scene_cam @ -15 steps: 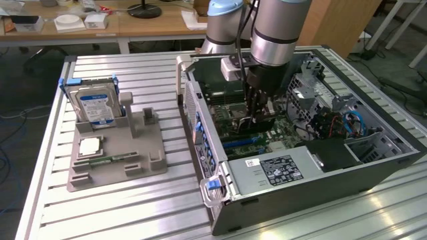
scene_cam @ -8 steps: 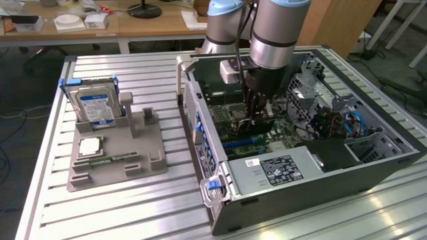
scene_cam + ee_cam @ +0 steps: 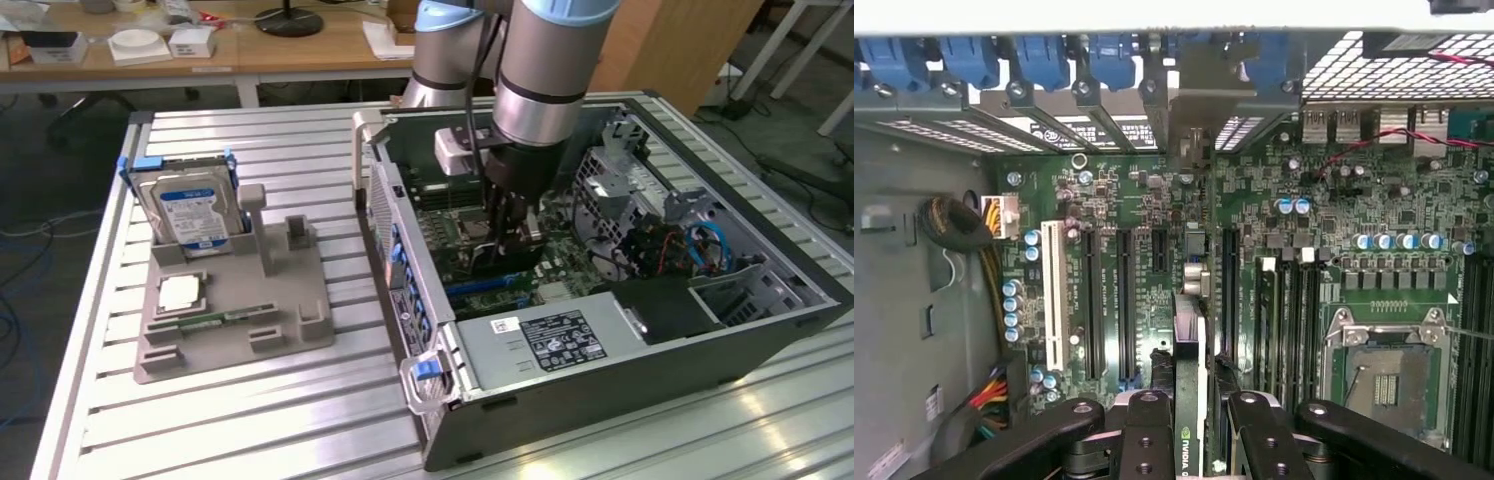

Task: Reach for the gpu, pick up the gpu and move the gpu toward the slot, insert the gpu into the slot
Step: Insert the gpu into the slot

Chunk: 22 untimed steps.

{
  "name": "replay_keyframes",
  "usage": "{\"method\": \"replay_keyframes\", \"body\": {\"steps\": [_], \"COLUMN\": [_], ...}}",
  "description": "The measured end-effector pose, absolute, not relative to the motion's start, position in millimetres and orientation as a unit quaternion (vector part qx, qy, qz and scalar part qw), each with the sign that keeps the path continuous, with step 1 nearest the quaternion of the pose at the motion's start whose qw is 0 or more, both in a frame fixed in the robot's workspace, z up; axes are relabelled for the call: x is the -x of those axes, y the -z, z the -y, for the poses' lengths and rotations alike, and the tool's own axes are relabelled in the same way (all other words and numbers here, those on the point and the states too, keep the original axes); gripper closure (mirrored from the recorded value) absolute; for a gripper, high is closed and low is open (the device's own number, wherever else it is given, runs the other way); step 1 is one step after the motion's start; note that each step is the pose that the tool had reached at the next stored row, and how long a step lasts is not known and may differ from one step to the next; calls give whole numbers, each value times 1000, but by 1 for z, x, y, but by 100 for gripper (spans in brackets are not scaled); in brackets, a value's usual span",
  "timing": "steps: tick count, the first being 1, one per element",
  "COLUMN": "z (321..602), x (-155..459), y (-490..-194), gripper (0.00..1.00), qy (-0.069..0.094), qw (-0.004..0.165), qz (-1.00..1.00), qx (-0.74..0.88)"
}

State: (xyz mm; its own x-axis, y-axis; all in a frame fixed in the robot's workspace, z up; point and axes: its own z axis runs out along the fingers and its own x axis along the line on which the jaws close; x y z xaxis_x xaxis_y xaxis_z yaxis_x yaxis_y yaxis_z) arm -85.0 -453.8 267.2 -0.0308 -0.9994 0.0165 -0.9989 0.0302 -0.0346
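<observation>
- Inside the open computer case [image 3: 441,425] lying on the slatted table [image 3: 267,420]: tool [image 3: 511,243] lowered over the motherboard [image 3: 461,215], clenched on the gpu [image 3: 514,262].
- In the wrist view: gpu [image 3: 1190,400] held edge-on between the two black fingers [image 3: 1150,440], a green logo visible on its near end, metal bracket end reaching toward the rear slot openings.
- Below the card: motherboard [image 3: 1334,230] with long dark expansion slots [image 3: 1126,300] running parallel to it, a white slot [image 3: 1055,300] to one side, empty processor socket [image 3: 1382,375] to the other.
- Along the case's rear wall: row of blue retention clips [image 3: 984,60].
- Cannot tell whether the card's lower edge already touches a slot.
- On the exterior view's left: grey fixture tray [image 3: 234,320] on the table, holding an upright hard drive [image 3: 190,210] with blue-and-white label, a square chip [image 3: 180,292] and a small green memory strip [image 3: 214,322], well apart from the case.
</observation>
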Motion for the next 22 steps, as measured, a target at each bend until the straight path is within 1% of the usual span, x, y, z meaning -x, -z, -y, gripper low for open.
{"method": "replay_keyframes", "body": {"steps": [22], "z": [455], "x": [83], "y": [-266], "gripper": [74], "qy": [18], "qw": [6], "qz": [-718], "qx": [696]}}
